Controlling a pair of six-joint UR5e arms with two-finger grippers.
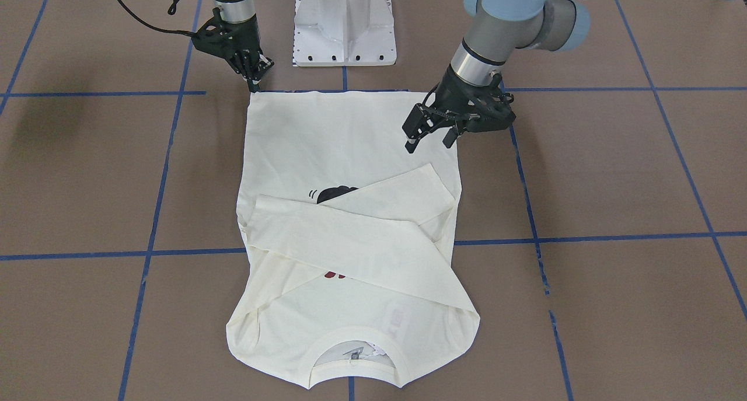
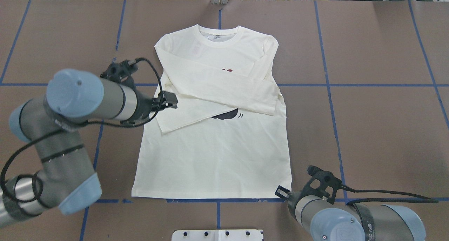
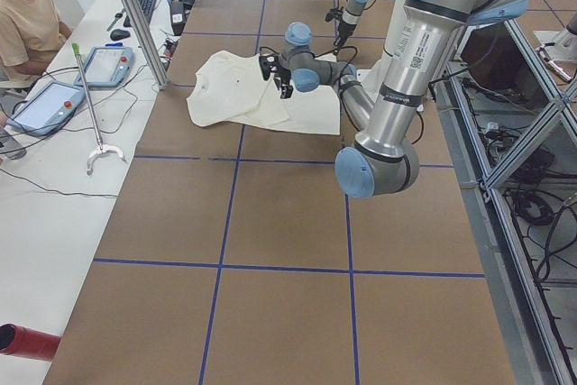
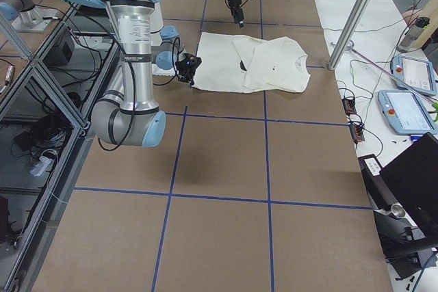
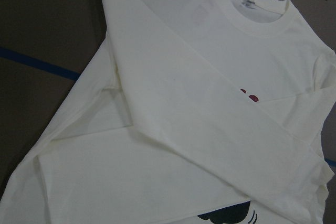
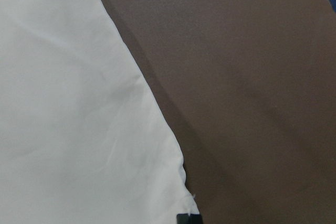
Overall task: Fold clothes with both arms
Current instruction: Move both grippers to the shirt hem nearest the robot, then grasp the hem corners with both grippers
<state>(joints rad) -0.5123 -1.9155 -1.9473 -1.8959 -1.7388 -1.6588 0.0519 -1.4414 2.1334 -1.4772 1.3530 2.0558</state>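
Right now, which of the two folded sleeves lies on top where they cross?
The sleeve from the shoulder on the robot's left, its cuff ending on the robot's right; its edges run unbroken over the other sleeve.

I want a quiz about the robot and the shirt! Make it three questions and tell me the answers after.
1. Fill the gap: the left gripper, which hangs over the side edge of the T-shirt, has its jaws ____.
2. True or false: both sleeves are folded in and cross each other over the shirt's front.
3. Pick one: the right gripper is at the shirt's A) collar, B) hem corner, C) sleeve cuff.

Key: 1 open; 2 true; 3 B.
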